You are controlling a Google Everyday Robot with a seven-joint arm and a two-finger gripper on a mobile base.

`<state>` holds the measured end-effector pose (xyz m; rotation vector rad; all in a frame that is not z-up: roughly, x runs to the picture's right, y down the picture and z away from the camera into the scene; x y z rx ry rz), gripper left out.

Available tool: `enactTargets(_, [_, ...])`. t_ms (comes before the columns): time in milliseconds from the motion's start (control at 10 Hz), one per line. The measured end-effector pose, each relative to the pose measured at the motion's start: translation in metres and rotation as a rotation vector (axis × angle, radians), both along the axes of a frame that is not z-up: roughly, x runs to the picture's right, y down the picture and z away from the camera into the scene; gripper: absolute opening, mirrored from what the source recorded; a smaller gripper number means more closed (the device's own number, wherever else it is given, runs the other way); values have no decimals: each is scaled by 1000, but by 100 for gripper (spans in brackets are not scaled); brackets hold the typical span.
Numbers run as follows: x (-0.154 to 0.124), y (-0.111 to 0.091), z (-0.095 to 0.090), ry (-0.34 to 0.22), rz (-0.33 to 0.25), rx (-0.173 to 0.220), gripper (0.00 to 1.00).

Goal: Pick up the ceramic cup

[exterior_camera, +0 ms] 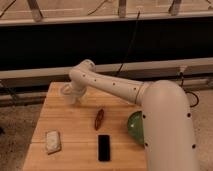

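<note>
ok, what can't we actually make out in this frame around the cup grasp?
Camera view only:
- Gripper: at the table's far left corner, hidden by the arm's wrist; grip unreadable.
- Small pale ceramic cup: upper right part hidden by the gripper; contact unclear.
- Round green bowl: right half covered by the white arm.
- Wooden table: front edge cut off by the frame.
</note>
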<state>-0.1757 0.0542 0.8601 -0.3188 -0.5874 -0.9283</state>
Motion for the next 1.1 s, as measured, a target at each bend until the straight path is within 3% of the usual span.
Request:
enactTargets(500, [-2, 8, 10, 0, -13, -4, 77])
enactTargets(1100, [-2, 15, 12, 1, -24, 0, 21])
